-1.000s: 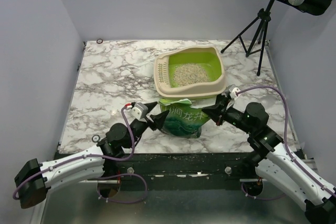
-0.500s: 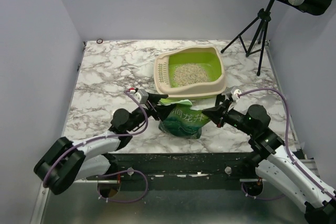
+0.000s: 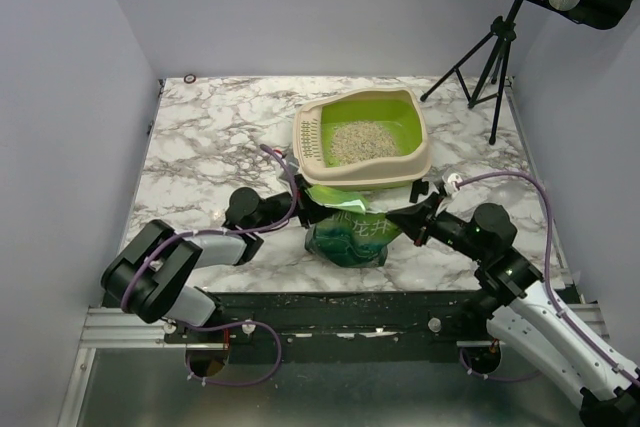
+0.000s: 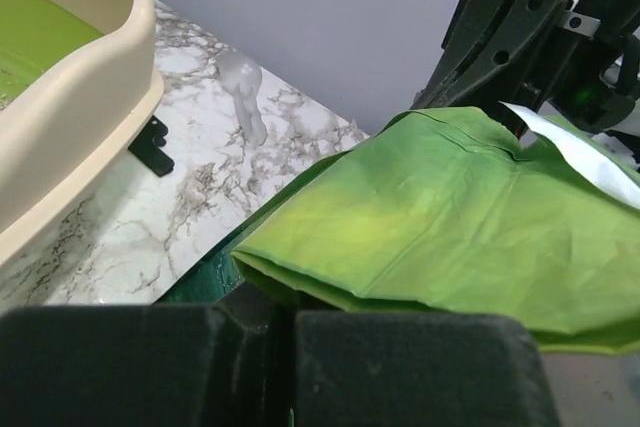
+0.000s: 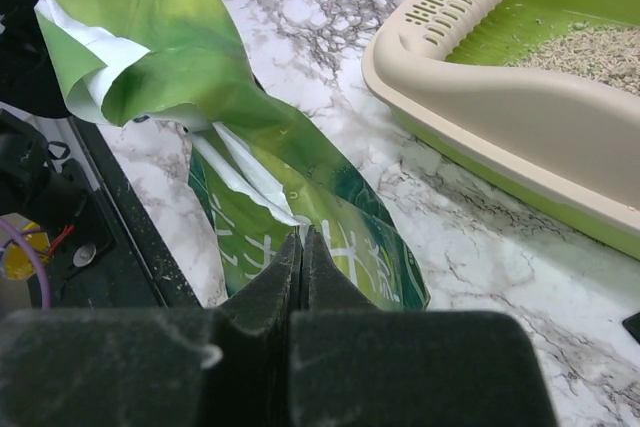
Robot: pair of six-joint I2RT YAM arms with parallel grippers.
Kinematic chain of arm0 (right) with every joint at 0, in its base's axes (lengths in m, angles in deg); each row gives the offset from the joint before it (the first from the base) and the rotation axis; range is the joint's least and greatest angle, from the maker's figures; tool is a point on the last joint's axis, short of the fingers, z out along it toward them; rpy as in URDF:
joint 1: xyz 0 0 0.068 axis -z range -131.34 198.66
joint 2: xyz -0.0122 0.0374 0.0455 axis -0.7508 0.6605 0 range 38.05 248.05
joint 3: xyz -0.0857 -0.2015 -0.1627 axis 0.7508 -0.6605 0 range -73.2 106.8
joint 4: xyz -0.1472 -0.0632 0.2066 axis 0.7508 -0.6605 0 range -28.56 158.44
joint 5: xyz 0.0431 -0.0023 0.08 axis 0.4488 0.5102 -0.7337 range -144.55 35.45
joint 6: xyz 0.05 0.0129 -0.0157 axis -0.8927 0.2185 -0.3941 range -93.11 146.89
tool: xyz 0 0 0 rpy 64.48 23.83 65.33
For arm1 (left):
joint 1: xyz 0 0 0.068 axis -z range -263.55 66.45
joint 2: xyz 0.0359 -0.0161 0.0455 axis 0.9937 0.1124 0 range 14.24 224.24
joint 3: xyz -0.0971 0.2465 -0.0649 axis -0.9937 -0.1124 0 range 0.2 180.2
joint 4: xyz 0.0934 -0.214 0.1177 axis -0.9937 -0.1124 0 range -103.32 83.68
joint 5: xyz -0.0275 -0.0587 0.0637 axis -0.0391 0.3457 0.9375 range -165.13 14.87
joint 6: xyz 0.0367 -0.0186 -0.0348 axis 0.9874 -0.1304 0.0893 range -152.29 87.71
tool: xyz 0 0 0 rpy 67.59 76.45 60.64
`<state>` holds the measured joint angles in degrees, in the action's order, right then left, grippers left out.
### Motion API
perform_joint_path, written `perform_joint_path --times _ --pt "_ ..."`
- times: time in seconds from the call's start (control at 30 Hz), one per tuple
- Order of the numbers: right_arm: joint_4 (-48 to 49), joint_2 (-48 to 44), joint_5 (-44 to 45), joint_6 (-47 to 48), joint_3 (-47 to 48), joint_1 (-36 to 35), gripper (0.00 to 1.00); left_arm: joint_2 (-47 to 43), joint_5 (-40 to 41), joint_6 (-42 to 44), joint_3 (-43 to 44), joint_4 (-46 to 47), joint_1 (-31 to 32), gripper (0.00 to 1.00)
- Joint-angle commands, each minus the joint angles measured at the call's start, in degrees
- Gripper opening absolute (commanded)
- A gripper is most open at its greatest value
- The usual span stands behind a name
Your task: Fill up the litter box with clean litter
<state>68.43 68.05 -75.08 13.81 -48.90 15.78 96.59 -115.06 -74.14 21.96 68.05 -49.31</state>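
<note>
The lime-green litter box with the beige rim (image 3: 365, 174) sits just behind the green printed plastic bag (image 3: 350, 235). Our left gripper (image 3: 307, 203) and right gripper (image 3: 398, 218) both pinch the bag, shut tight.

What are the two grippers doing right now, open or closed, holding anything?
Left gripper: closed, pinching the top fold of the green printed plastic bag.
Right gripper: closed on the same bag's side edge.

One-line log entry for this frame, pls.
left gripper: shut on green bag | right gripper: shut on green bag | green bag: on table beside litter box | litter: small patch in litter box
</note>
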Motion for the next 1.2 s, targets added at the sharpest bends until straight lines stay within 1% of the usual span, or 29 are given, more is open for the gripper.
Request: perform_joint_path --times 0.0,0.1,0.17,0.27,0.3,0.4,0.53,0.57,0.67,0.77,0.8,0.83,0.87,0.9,0.97,1.0,1.07,1.17 --pt "-1.82 -2.57 5.06 -2.65 -0.65 0.45 0.00 -4.38 -1.66 -4.47 0.22 22.31 0.13 0.00" --pt "-4.99 -2.75 7.61 -3.35 0.22 0.45 0.00 -8.06 3.52 -7.02 -2.15 21.26 0.13 0.00" --pt "-7.10 -2.40 7.70 -4.05 1.19 0.45 0.00 -12.10 7.56 -7.02 -4.26 17.24 0.13 0.00" --pt "-11.49 -1.44 9.02 -6.08 3.21 0.45 0.00 -22.37 13.44 -4.31 -6.46 3.11 0.21 0.00" --pt "-12.55 -1.09 9.19 -6.77 3.65 0.45 0.00 -26.32 15.38 -3.51 -7.07 -2.94 0.21 0.00" --pt "-14.58 0.14 7.10 -9.50 3.83 0.54 0.00 -37.05 21.80 -1.40 -8.57 -19.91 0.39 0.00" --pt "-13.97 3.74 -0.71 -12.40 4.01 0.80 0.00 -47.78 27.17 -1.84 -11.56 -30.92 0.48 0.00" --pt "-13.53 4.80 -2.65 -12.67 4.27 0.80 0.00 -49.46 28.40 -2.18 -11.48 -35.65 0.48 0.00" --pt "-11.34 7.52 -8.80 -12.58 5.15 0.89 0.00 -50.62 28.06 -2.62 -11.13 -39.20 0.48 0.00" --pt "-8.00 7.62 -12.77 -11.71 4.98 0.89 0.00 -49.48 26.21 -3.85 -11.04 -37.11 0.48 0.00" --pt "-6.86 7.01 -13.04 -10.66 4.63 0.89 0.07 -49.21 25.95 -4.03 -10.95 -36.67 0.48 0.00" --pt "-6.06 6.39 -12.34 -9.00 3.93 0.89 0.30 -48.95 25.51 -4.03 -11.04 -35.97 0.48 0.00" --pt "-5.18 5.52 -11.12 -7.85 2.96 0.89 0.47 -48.95 25.33 -3.86 -10.86 -35.96 0.48 0.00" --pt "-4.39 4.55 -9.71 -6.53 1.82 0.89 0.56 -48.77 24.98 -3.34 -10.51 -36.74 0.48 0.00" --pt "-0.63 1.74 -9.08 -6.16 -0.99 0.89 0.63 -48.60 24.19 -2.28 -9.81 -37.98 0.48 0.00" --pt "3.66 0.69 -10.22 -6.17 -2.48 0.89 0.66 -48.51 23.93 -2.19 -9.63 -38.16 0.48 0.00" --pt "11.05 -1.25 -10.58 -6.86 -6.87 0.89 0.69 -48.33 23.05 -2.28 -9.63 -37.63 0.48 0.00" --pt "19.76 -1.61 -9.71 -6.43 -11.54 0.89 0.70 -48.07 22.08 -2.19 -9.10 -37.54 0.48 0.00"
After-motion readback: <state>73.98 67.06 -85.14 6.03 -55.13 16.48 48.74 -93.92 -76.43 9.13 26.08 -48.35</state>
